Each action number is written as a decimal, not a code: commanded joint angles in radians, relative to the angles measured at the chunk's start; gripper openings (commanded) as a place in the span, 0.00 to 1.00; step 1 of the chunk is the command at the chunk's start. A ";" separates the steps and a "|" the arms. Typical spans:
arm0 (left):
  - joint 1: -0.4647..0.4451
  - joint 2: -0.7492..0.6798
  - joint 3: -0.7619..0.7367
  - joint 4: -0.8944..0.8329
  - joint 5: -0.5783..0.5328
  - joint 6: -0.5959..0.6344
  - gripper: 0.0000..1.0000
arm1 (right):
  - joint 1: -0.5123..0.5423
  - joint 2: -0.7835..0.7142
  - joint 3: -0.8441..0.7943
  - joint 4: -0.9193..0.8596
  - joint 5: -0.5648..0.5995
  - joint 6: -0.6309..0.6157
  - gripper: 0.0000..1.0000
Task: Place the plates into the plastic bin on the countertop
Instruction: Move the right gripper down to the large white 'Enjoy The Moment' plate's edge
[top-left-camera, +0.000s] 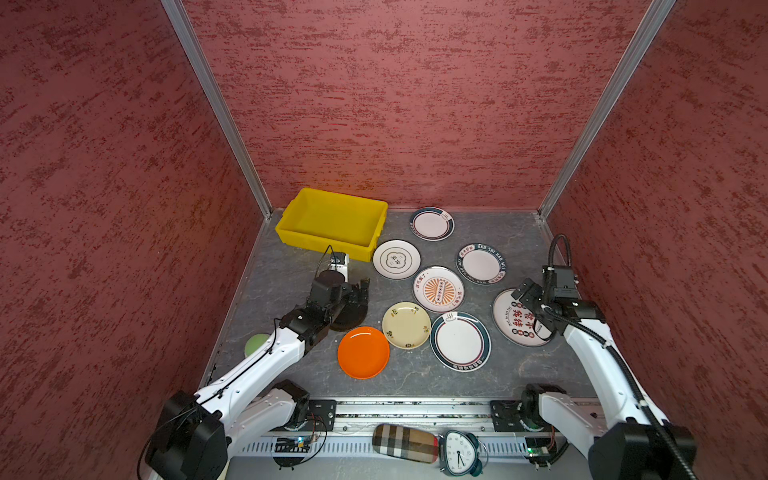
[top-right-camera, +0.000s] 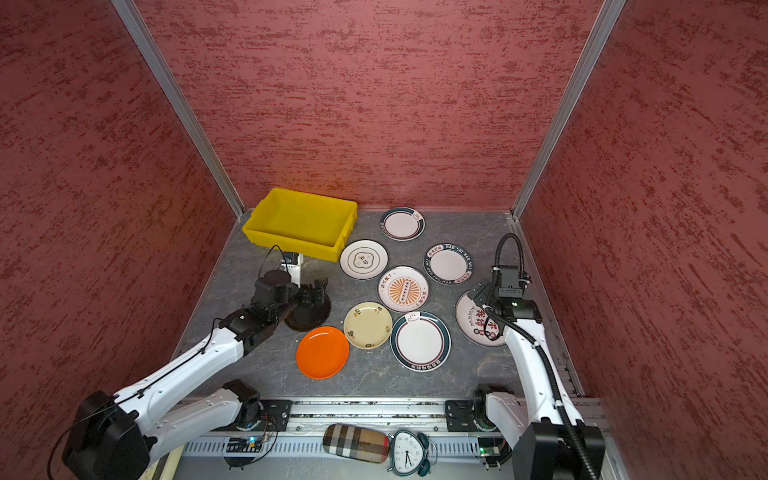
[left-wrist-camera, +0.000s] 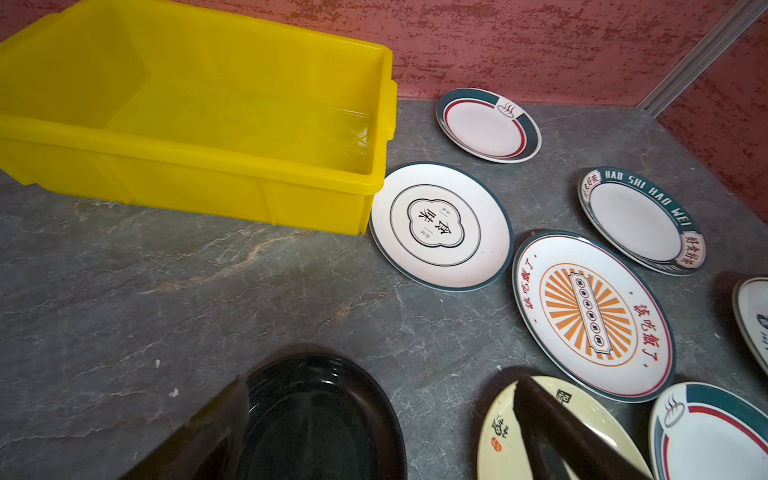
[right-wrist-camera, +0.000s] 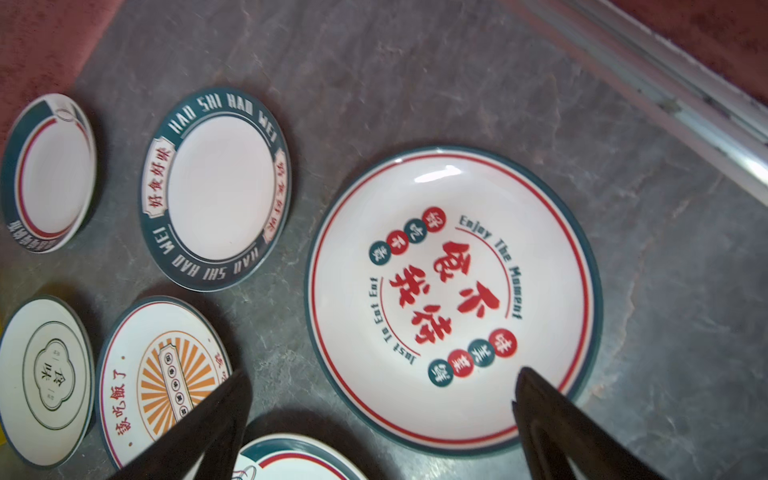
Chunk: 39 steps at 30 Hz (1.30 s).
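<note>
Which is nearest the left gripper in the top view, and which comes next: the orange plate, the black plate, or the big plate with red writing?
1. The black plate: directly beneath the open left gripper.
2. The orange plate: just past the black one, toward the near edge.
3. The big plate with red writing: far across on the right side.
</note>
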<state>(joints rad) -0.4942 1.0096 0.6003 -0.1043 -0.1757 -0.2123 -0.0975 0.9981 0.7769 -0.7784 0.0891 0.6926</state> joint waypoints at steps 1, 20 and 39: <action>-0.006 -0.018 -0.016 0.025 0.061 -0.005 0.99 | -0.053 -0.042 -0.011 -0.080 -0.101 0.035 0.99; -0.004 -0.077 -0.106 0.122 0.162 -0.027 0.99 | -0.341 -0.070 -0.145 -0.099 -0.286 0.000 0.99; -0.003 -0.035 -0.113 0.147 0.161 -0.033 0.99 | -0.361 -0.029 -0.340 0.190 -0.381 0.135 0.83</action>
<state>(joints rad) -0.4950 0.9688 0.4896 0.0216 -0.0055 -0.2394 -0.4507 0.9718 0.4679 -0.6823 -0.2565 0.7853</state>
